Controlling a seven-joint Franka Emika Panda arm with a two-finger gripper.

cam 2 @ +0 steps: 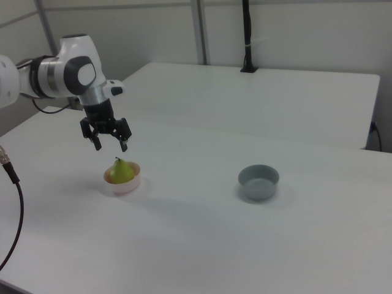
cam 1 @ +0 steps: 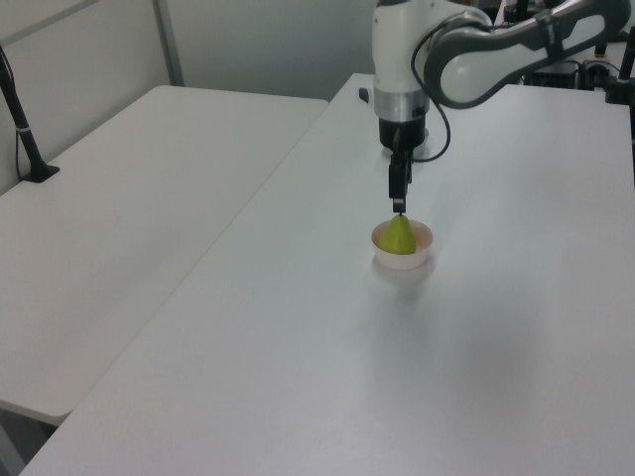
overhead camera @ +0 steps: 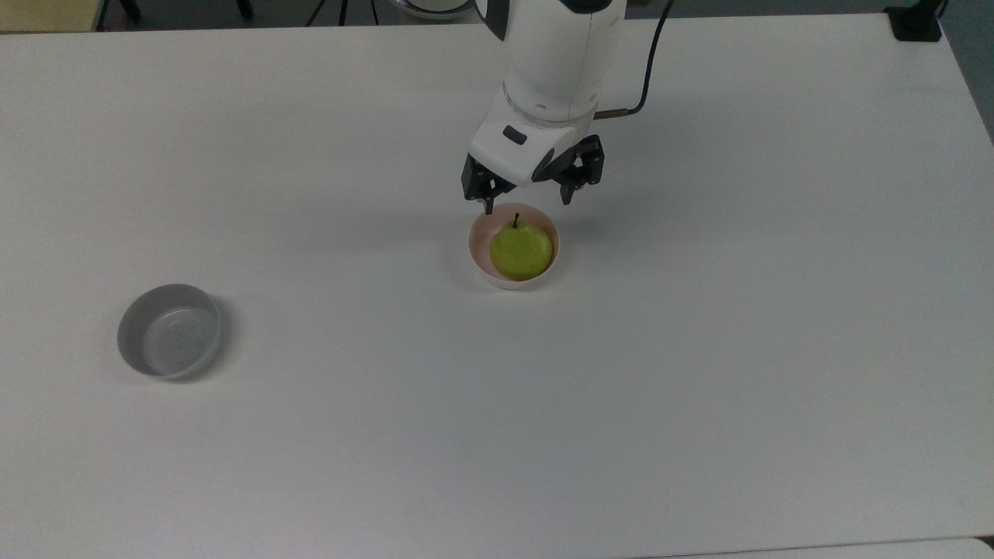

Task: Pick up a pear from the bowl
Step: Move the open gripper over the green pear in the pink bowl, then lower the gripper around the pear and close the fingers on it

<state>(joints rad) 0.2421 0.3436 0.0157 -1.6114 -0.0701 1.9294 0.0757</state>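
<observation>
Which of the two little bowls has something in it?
The pale pink bowl under the claw holds a yellow-green pear. The grey bowl, off toward the top view's left, holds nothing.

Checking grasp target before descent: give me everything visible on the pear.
The pear is small, yellow-green, smooth-skinned, with a short dark stem. It stands upright in the pale pink bowl, stem up, rising above the rim, and rests on the bowl's inside. Nothing else touches it. The open gripper hangs just above it, fingers spread to either side of the stem in the right view.
</observation>
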